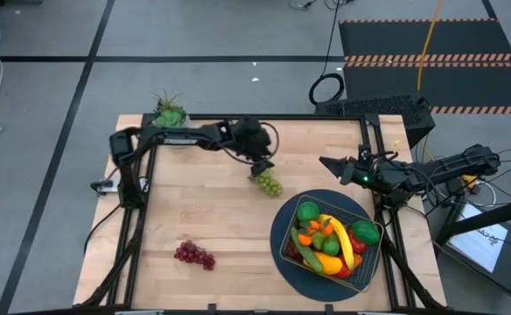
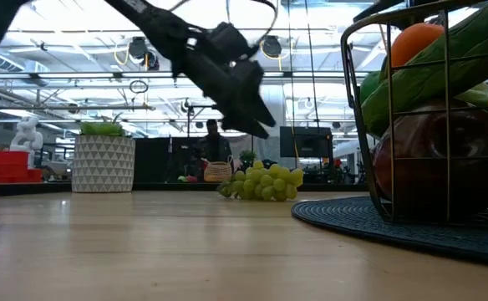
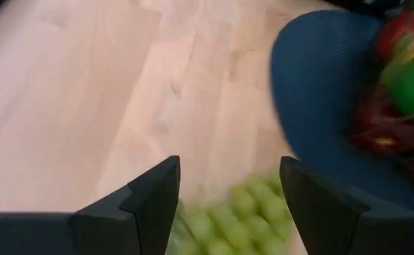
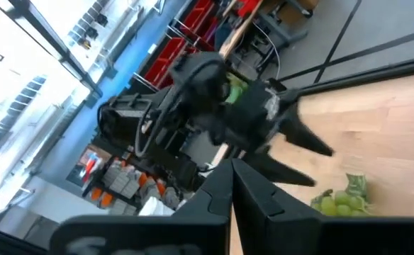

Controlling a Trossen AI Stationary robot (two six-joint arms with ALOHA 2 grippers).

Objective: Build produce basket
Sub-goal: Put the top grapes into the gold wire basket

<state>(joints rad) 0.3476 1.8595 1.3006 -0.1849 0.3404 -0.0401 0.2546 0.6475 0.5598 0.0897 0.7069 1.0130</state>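
While unfilled: purple grapes point(image 1: 194, 255) left on desk point(image 1: 168, 219).
Left end effector point(image 1: 262, 171): parted, empty, above green grapes point(image 1: 269, 184).
Risk: cluster pushed aside if straddled off-centre.
Right end effector point(image 1: 329, 164): closed, empty.

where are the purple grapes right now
In the high view the purple grapes lie alone on the table's near-left part, well left of the basket.

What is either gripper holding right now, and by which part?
Nothing. The left gripper stands open just above the green grapes lying on the table; the right gripper is shut and empty.

Potted plant point(image 1: 169, 113) at the table's point(image 1: 194, 219) back edge (white pot) — blue mat point(image 1: 283, 229) opposite
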